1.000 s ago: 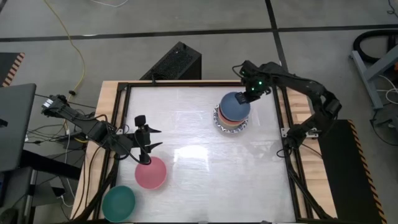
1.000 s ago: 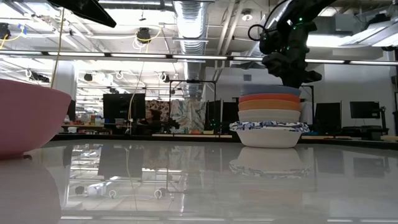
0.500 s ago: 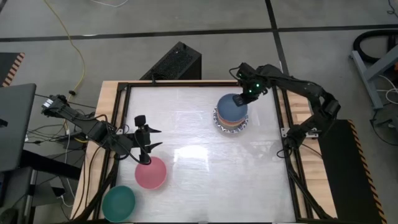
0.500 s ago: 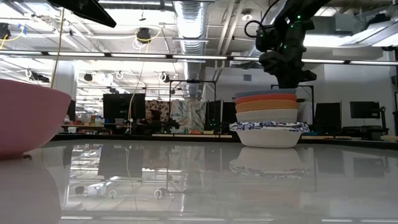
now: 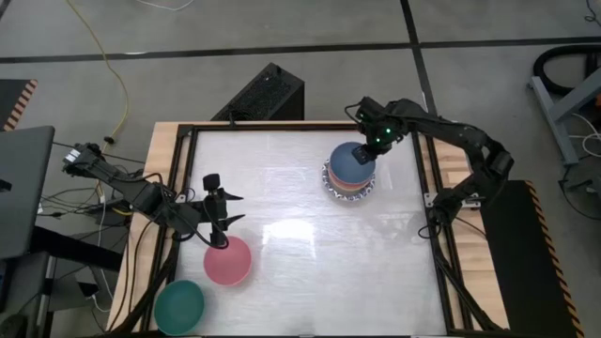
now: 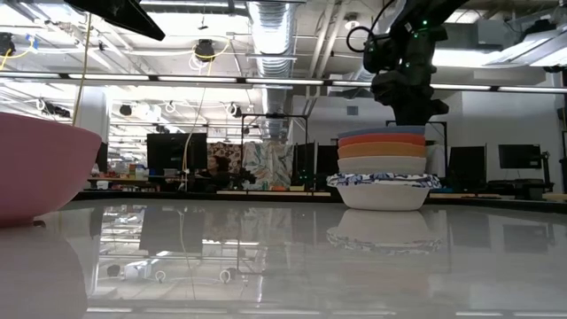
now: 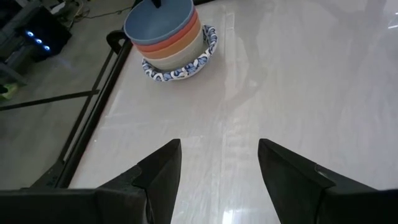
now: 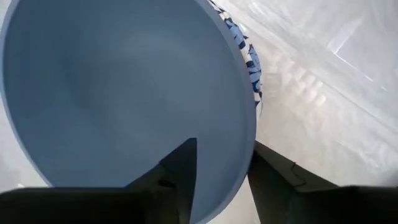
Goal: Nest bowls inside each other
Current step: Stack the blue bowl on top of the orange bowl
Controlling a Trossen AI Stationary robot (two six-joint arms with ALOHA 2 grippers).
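At the near edge of the white desk (image 5: 310, 272), on the left arm's side, a green bowl (image 5: 178, 306) is sitting alone, close to the corner. Just beyond it and a little inward, a pink bowl (image 5: 227, 260) is resting on the desk; in the low view its side (image 6: 40, 173) is filling the left of the picture. The two bowls are lying near each other but not nested.

The left hand (image 5: 222, 221) is hanging over the far rim of the pink bowl, its fingers (image 7: 158, 174) standing apart with nothing between them; it is holding nothing.

Farther across the desk, toward the right arm's side and the far edge, the stack of bowls (image 6: 384, 173) is standing upright. From the low view, a white bowl with a blue patterned rim (image 6: 384, 190) is sitting at the bottom, with a cream bowl (image 6: 384, 165) above it, then an orange bowl (image 6: 384, 150) and a red bowl (image 6: 384, 139), and a blue bowl (image 5: 351, 161) is lying on top.

The right hand (image 5: 368, 150) is hovering at the far rim of the blue bowl. Its fingers (image 8: 180, 171) are straddling that rim, one inside and one outside, parted and not clamping it.

Beyond the desk, a black box (image 5: 260, 94) is lying on the floor, and a workshop with monitors (image 6: 518, 158) is showing behind.
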